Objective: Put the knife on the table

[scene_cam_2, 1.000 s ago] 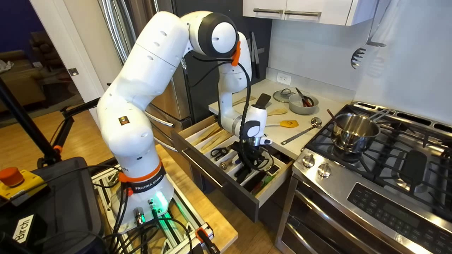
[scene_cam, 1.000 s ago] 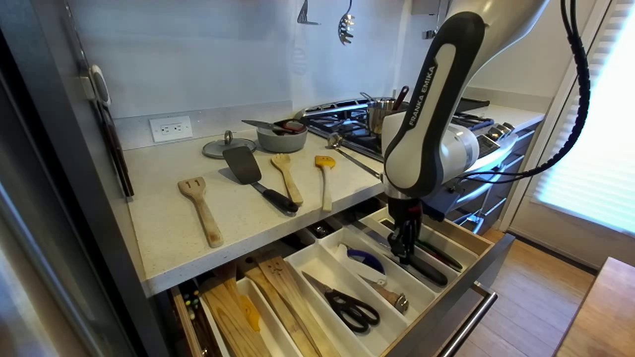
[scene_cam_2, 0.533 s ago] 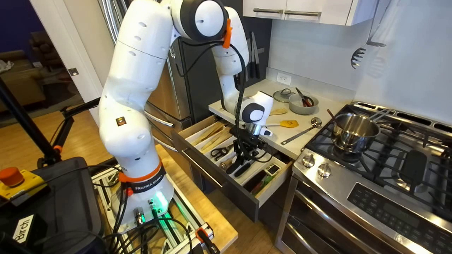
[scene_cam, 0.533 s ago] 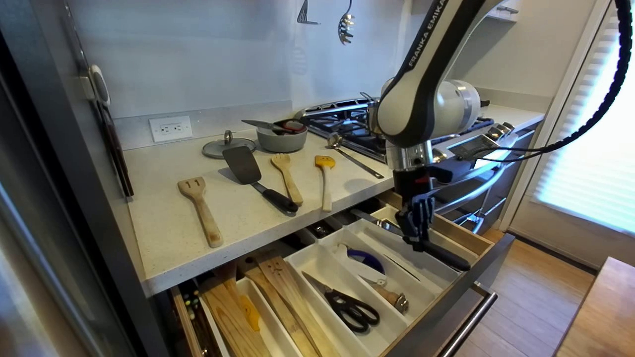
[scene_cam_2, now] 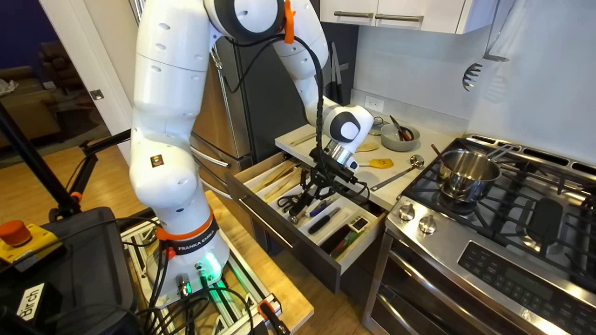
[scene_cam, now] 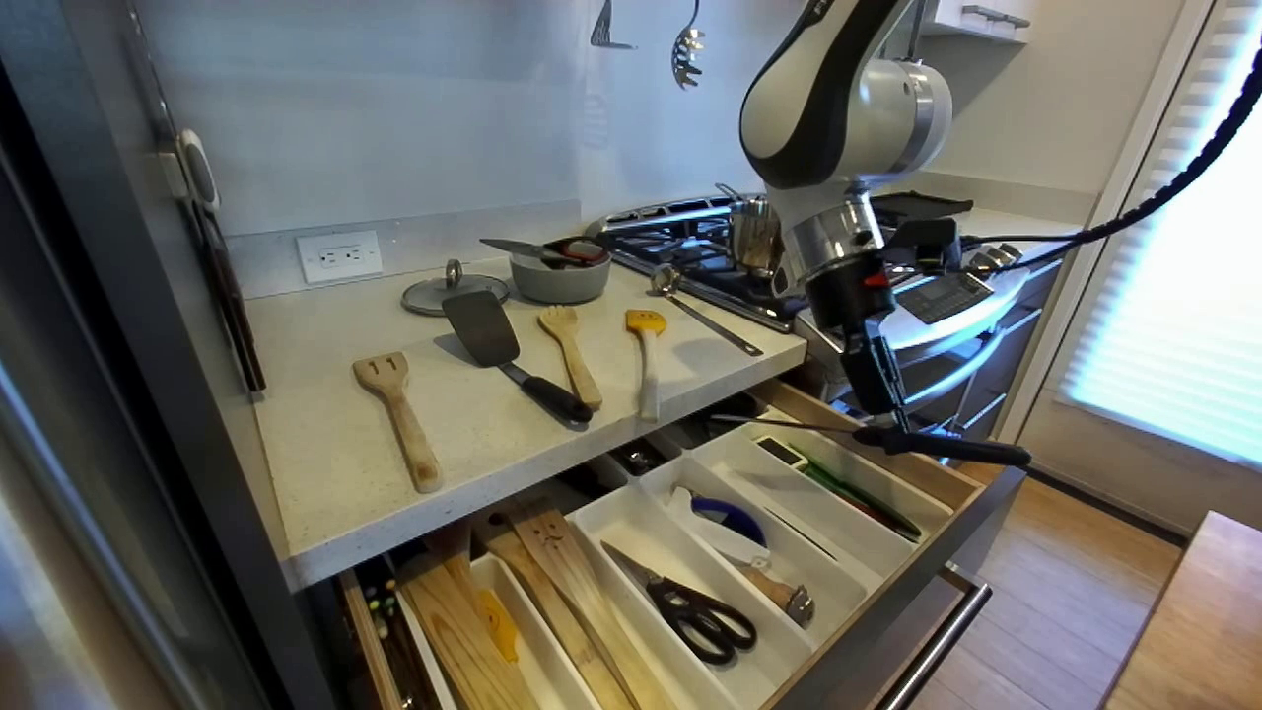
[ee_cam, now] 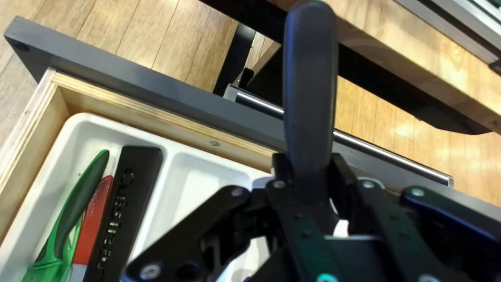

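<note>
Knife [scene_cam: 937,446], dark-handled, held above the drawer [ee_cam: 156,88], just off the front edge of the table [scene_cam: 493,434] near the corner by the stove [scene_cam_2: 444,242]; the placing is not yet done. The handle points away from the table; the thin blade reaches back, its tip showing close to the lower line of the front edge — under it or short of it, one cannot tell. The gripper [ee_cam: 309,174] is narrowed on the handle, a finger to either side, the butt projecting well past the grip.

For a good carry, the knife should probably be eased outward from the front edge, then raised until the tip stands above the table; lifting too near may catch the blade beneath. A quick turn could make the long blade swing, so slow motion is advised. A likely resting place lies between the yellow-headed spatula [scene_cam: 648,365] and the ladle [scene_cam: 715,321], toward the same corner; an alternative, between the wooden spatula [scene_cam: 404,419] and the black spatula [scene_cam: 483,330]. Lower it flat — blade and handle landing together, the butt inside the front edge — before spreading the fingers.
</note>
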